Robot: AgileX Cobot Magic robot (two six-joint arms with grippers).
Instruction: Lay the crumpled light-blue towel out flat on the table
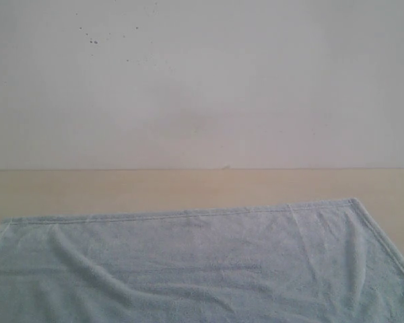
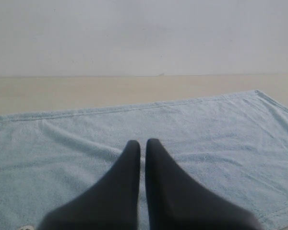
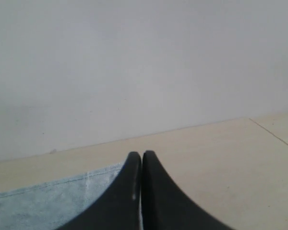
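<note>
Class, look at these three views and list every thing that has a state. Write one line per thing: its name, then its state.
towel: spread open on the table, nearly flat, a few shallow wrinkles.
table: near part covered by the towel, far strip bare.
left tool: shut, holding nothing, over the towel.
right tool: shut, holding nothing, by the towel's edge.

— How does the left pincer look?
— Two matte black fingers, broad at the frame's bottom, tapering to rounded tips.
— The right pincer?
— Same black, tapered shape.
</note>
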